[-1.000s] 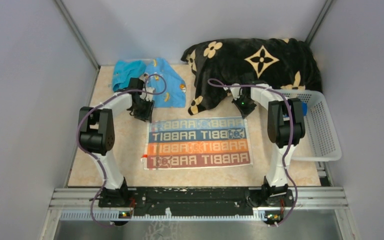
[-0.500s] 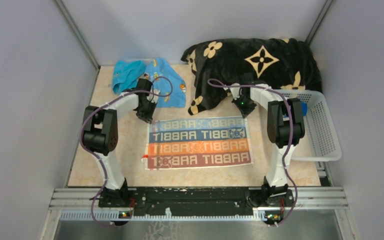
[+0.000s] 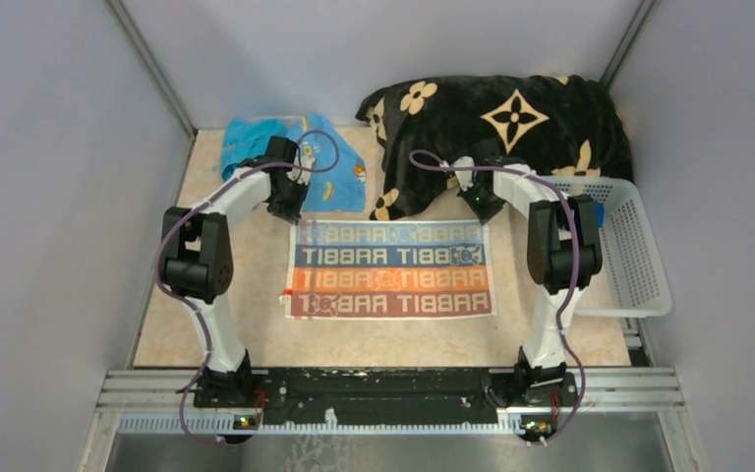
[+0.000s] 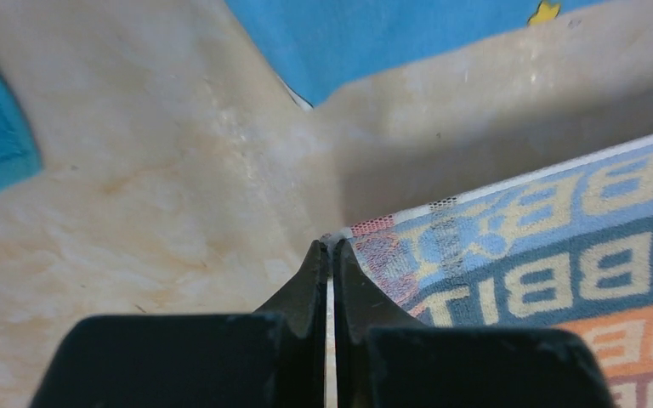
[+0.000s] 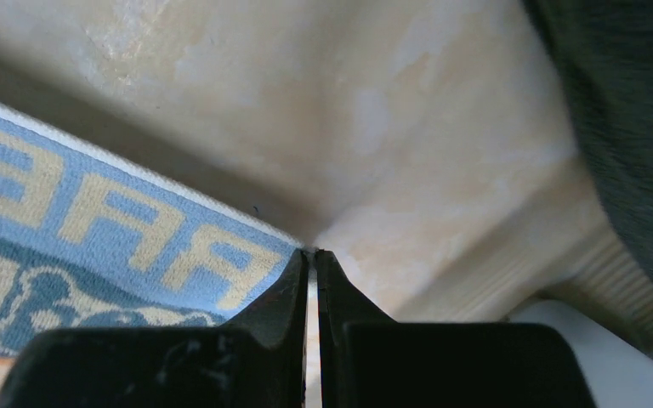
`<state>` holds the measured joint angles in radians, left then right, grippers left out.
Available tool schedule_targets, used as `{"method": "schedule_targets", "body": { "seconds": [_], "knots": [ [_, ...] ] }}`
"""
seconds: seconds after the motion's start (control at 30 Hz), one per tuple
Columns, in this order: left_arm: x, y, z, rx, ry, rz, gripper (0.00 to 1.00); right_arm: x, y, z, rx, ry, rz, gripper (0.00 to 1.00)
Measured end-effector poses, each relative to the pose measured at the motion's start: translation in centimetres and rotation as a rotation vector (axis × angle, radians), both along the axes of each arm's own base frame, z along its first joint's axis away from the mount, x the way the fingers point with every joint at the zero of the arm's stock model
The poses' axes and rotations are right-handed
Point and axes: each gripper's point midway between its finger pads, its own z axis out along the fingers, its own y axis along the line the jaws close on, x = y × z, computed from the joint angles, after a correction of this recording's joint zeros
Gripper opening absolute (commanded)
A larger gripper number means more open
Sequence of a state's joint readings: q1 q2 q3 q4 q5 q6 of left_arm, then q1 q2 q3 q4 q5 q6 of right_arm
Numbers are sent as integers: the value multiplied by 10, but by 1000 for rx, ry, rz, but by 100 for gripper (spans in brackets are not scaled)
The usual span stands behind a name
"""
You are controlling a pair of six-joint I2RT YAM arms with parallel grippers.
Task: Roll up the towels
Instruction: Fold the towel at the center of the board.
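Striped blue-orange-red "RABBIT" cloth towel (image 3: 393, 280): far corners pinched in my left fingers (image 4: 306, 287) and right fingers (image 5: 289, 293), both clamped shut.

Top view: the blue thing (image 3: 599, 213) in the basket (image 3: 644, 270) is mostly behind the right arm (image 3: 555, 251), so no idea what it is. The left wrist view chops the striped towel (image 4: 527, 255) off at the right and bottom edges. In the right wrist view, the blanket (image 5: 629, 110) at upper right is just dark blur.

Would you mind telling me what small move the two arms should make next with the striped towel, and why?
Probably lift both corners slightly and draw them toward the far edge of the table to slide the towel back and straighten it: the left gripper and right gripper are each shut on a far corner of the striped towel, which lies flat except for its slightly raised far edge.
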<state>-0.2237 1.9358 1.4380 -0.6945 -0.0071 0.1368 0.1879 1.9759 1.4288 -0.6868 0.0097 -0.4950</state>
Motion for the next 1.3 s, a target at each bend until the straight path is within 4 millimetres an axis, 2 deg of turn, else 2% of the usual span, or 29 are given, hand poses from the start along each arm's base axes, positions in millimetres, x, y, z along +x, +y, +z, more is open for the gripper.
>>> {"method": "schedule_targets", "body": {
  "seconds": [0.2, 0.33, 0.37, 0.43, 0.67, 0.83, 0.97, 1.1, 1.2, 1.3],
  "knots": [
    [30, 2, 36, -18, -123, 1, 0, 20, -3, 33, -14, -114, -13, 0],
    [35, 3, 45, -26, -156, 7, 0, 28, -3, 60, -6, -199, -27, 0],
    [35, 3, 47, -29, -165, 10, 0, 28, -3, 61, -6, -200, -28, 0],
    [27, 4, 48, -33, -166, 18, 0, 27, -3, 70, 12, -236, -50, 0],
    [-18, 10, 47, -65, -136, 102, 0, -8, -1, 78, 88, -241, -220, 0],
    [-55, 13, 40, -98, -100, 173, 0, -45, -4, 77, 123, -240, -343, 0],
    [-75, 15, 45, -127, -112, 235, 0, -74, -6, 76, 157, -254, -411, 0],
    [-93, 15, 51, -166, -144, 294, 0, -95, -7, 81, 204, -285, -463, 0],
    [-108, 16, 44, -191, -142, 341, 0, -105, -6, 83, 245, -306, -493, 0],
    [-120, 16, 29, -202, -106, 391, 0, -114, -5, 70, 264, -287, -526, 0]
  ]
}}
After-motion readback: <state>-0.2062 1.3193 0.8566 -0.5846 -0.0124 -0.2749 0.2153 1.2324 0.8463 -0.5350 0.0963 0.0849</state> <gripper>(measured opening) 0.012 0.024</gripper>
